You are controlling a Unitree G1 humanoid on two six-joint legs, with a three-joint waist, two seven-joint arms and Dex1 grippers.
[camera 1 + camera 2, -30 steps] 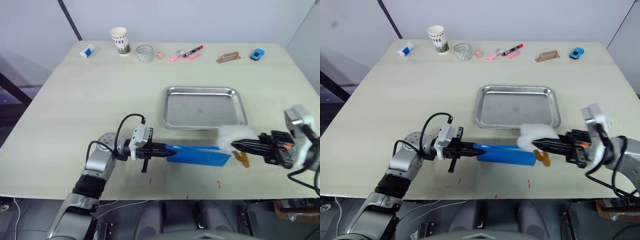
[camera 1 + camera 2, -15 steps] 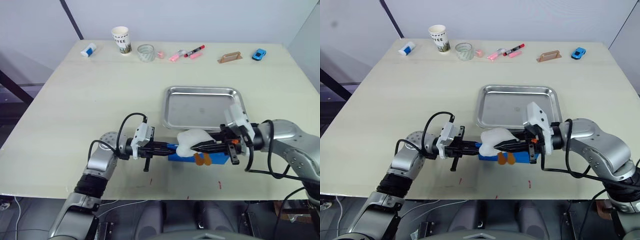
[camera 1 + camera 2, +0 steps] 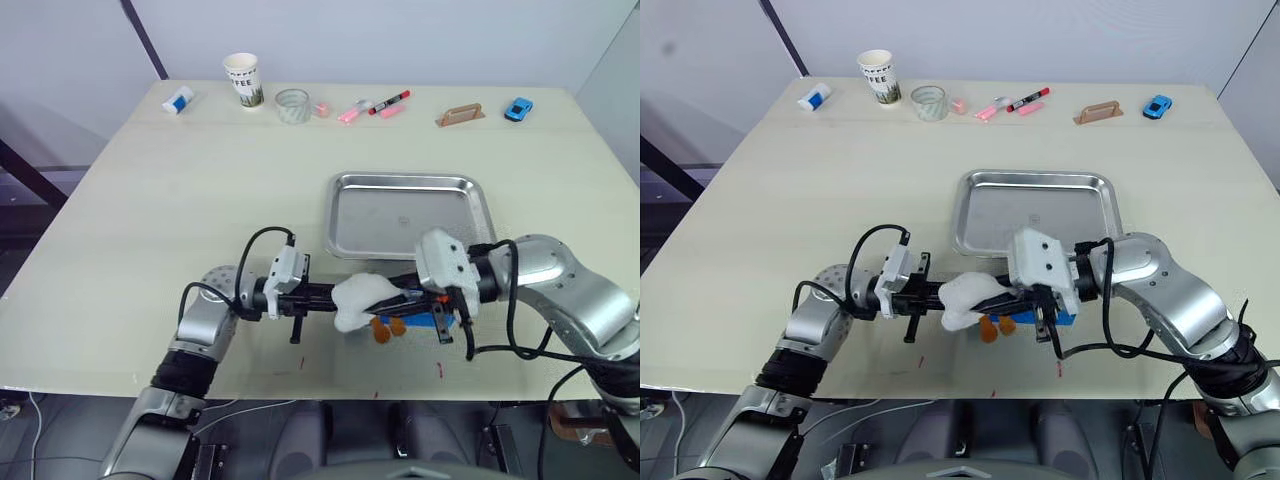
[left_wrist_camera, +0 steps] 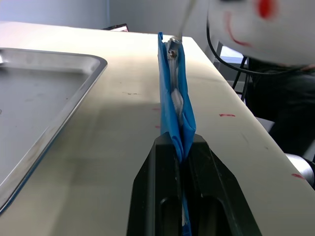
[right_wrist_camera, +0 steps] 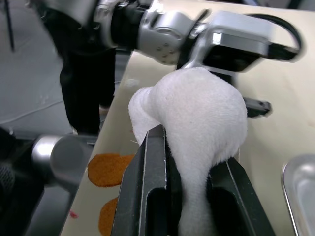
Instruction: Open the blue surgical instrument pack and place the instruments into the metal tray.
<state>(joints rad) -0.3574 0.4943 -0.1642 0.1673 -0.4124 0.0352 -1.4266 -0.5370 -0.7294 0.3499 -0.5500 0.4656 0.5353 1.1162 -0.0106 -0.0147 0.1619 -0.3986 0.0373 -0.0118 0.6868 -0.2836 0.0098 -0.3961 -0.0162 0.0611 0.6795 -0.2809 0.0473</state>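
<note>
The blue surgical instrument pack point(image 4: 172, 93) is held on edge above the table in front of the metal tray point(image 3: 405, 180), which has nothing in it. My left gripper point(image 3: 328, 295) is shut on the pack's left end, and the pinched edge stands up between its fingers point(image 4: 165, 147). Above the pack, my right gripper point(image 3: 388, 296) is shut on a fluffy white plush point(image 5: 197, 103) with orange feet point(image 3: 388, 326). The plush covers most of the pack and nearly touches the left fingertips. Just a blue strip point(image 3: 432, 319) of the pack shows under the right wrist. A metal instrument shows between the pack's blue sides.
Along the far edge stand a paper cup point(image 3: 240, 80), a small glass point(image 3: 291, 105), pink and red markers point(image 3: 385, 102), a brown holder point(image 3: 459, 115), a blue toy car point(image 3: 516, 108) and a small blue-white object point(image 3: 176, 100). The table's front edge is close below both grippers.
My right gripper has carried the plush leftward along the pack, from its right end to just short of the left gripper. The left gripper has kept its hold in place.
</note>
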